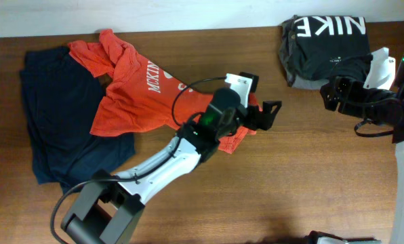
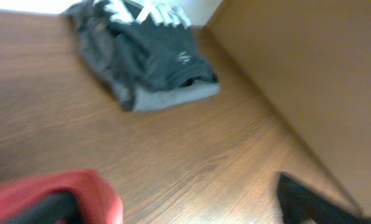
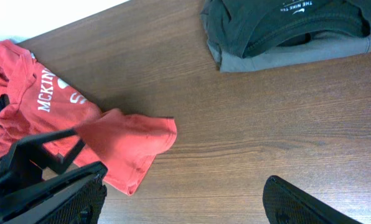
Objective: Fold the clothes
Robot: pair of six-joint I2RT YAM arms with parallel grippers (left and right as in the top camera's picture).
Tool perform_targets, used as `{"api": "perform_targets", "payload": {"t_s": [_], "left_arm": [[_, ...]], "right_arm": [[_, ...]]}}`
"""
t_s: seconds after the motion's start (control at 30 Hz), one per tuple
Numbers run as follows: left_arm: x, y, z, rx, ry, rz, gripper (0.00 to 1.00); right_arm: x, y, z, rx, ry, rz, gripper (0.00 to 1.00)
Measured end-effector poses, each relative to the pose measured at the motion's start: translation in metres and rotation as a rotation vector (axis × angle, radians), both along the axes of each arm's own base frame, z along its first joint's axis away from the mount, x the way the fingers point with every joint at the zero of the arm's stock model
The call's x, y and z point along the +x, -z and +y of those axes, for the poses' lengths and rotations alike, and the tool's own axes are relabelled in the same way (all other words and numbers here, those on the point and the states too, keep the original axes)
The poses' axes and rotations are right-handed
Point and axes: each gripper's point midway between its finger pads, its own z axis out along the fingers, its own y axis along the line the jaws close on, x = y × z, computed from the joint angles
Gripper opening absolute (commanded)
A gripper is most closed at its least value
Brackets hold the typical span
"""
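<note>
The crumpled orange-red cotton T-shirt [image 1: 131, 95] lies left of centre on the brown wooden tabletop [image 1: 290, 176]. Part of its white "MCKIN" lettering faces up. Its left side overlaps the right edge of the plain dark navy garment [image 1: 56, 115], which is spread loosely at the tabletop's left end. The shirt's lower right corner stretches out toward the middle of the tabletop and ends under the left gripper [image 1: 263, 116].

The left arm rises from its dark base [image 1: 100, 210] at the near left edge. Its white link slants up and to the right, and the wrist sits over that shirt corner with the gripper pointing right. In the left wrist view its 2 fingers [image 2: 310, 205] stand well apart. Red cloth is draped over one of them and the other is bare above the wood. In the right wrist view the corner stands up in a small peak.

The right arm comes in from the right edge, bent at the wrist. The right gripper [image 1: 332, 95] points left, just beside a folded stack at the far right. Its fingers are spread wide, with nothing between them. The stack is a black shirt with white NIKE lettering [image 1: 331, 41] on top of a grey folded garment [image 3: 297, 56].
</note>
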Motion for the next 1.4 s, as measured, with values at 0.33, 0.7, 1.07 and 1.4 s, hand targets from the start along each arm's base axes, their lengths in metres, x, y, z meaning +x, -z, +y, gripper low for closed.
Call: {"api": "perform_targets", "payload": {"t_s": [0.33, 0.7, 1.07, 1.4], "left_arm": [[0.030, 0.041, 0.275, 0.518, -0.428, 0.414, 0.99], [0.012, 0.065, 0.442, 0.616, -0.719, 0.633, 0.99], [0.021, 0.169, 0.477, 0.563, -0.685, 0.844, 0.99], [0.038, 0.190, 0.476, 0.536, -0.642, 0.816, 0.44]], "right_arm": [[-0.001, 0.026, 0.003, 0.043, -0.014, 0.110, 0.86], [0.019, 0.075, 0.048, 0.059, -0.185, 0.260, 0.86], [0.010, 0.079, 0.061, 0.044, -0.252, 0.293, 0.86], [0.010, 0.079, 0.061, 0.043, -0.253, 0.291, 0.86]]}}
